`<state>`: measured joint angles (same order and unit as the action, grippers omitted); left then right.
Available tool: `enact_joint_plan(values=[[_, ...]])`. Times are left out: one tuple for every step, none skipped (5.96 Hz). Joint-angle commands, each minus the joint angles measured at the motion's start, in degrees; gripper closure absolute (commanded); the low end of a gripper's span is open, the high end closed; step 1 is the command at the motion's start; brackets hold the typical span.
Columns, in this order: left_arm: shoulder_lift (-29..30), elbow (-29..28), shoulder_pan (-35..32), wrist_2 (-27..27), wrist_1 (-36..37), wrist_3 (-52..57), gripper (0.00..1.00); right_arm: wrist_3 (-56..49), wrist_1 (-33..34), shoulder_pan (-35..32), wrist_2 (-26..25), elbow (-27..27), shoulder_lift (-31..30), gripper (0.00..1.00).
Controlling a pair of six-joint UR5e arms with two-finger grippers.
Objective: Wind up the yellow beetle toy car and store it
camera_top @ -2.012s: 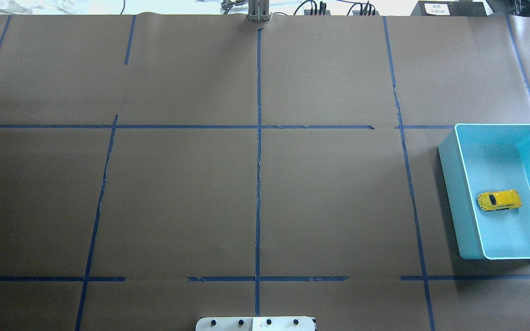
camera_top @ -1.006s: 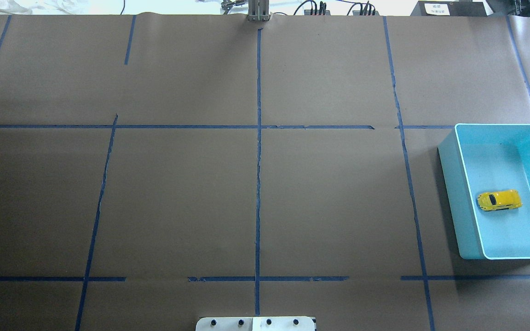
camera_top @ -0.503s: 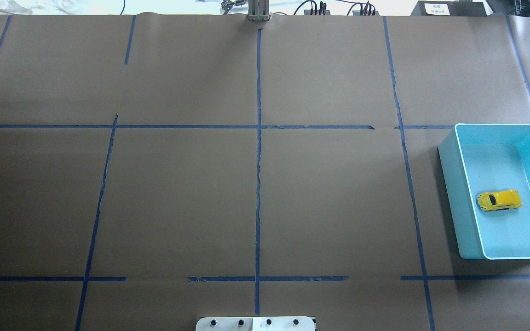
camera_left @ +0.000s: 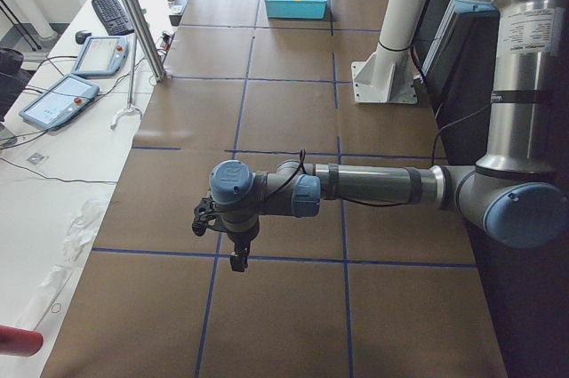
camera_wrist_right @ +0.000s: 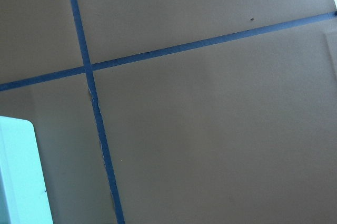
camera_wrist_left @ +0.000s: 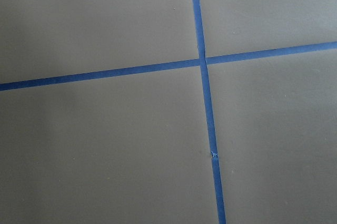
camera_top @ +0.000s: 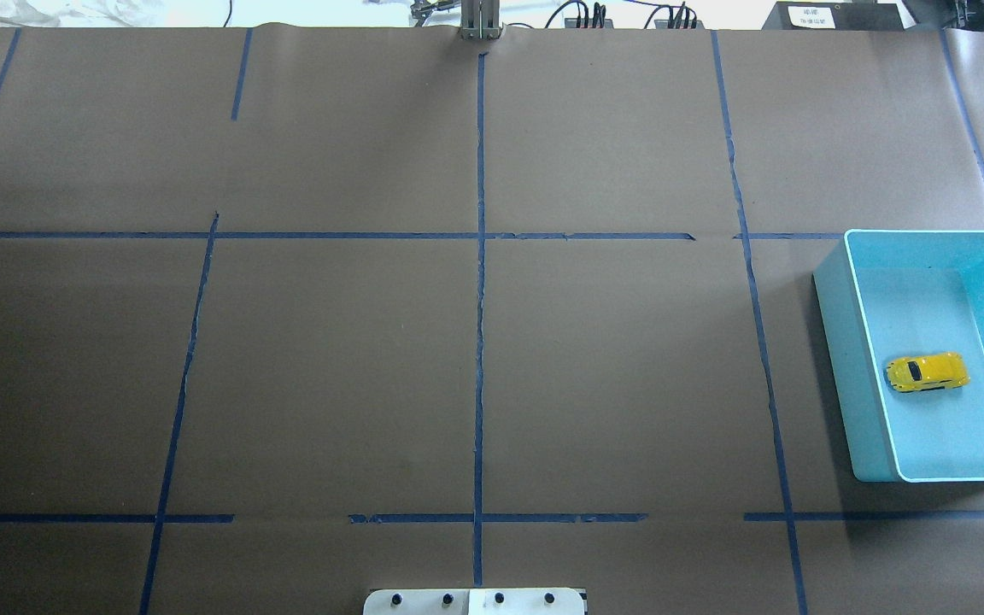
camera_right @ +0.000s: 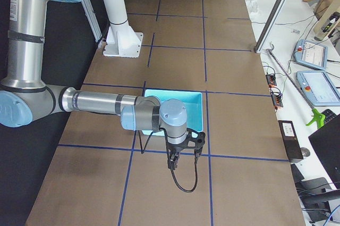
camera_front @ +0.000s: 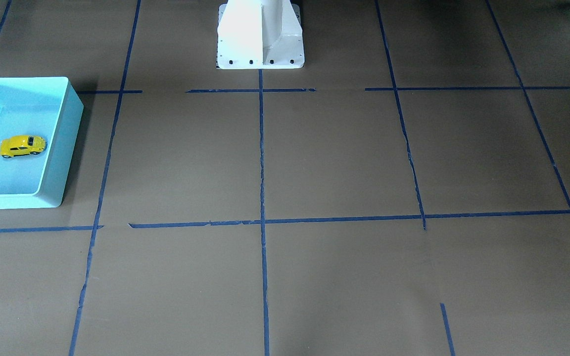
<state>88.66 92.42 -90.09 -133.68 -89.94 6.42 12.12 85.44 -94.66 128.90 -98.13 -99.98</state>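
— Front view: where's your car?
— The yellow beetle toy car (camera_front: 23,146) sits on its wheels inside the turquoise bin (camera_front: 67,138).
— Side views: your pincers?
— The left gripper (camera_left: 238,260) and the right gripper (camera_right: 173,161) hang over the table (camera_left: 267,316); whether they are open or closed, I cannot tell.

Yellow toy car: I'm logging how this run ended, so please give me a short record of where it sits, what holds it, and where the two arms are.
toy car: lying on the floor of the bin, touching no wall
bin: turquoise, open-topped, on the table's right-hand end; holds only the car
contact: nothing grips or touches the car
left arm: above bare table, far from the bin
right arm: above the table, close to the bin
jaws: cannot tell whether open or shut on either arm
storing: looks done
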Motion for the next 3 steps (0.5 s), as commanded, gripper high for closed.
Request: enact_joint_plan(values=[[0.03, 0.04, 0.0, 0.0, -0.06, 0.0, 0.0, -0.34, 0.08, 0.01, 0.65, -0.04, 0.05, 0.0], [-0.06, 0.04, 0.0, 0.0, -0.06, 0.0, 0.0, -0.25, -0.09, 0.01, 0.65, -0.04, 0.05, 0.0], [0.03, 0.04, 0.0, 0.0, -0.06, 0.0, 0.0, -0.25, -0.18, 0.01, 0.65, -0.13, 0.14, 0.0]])
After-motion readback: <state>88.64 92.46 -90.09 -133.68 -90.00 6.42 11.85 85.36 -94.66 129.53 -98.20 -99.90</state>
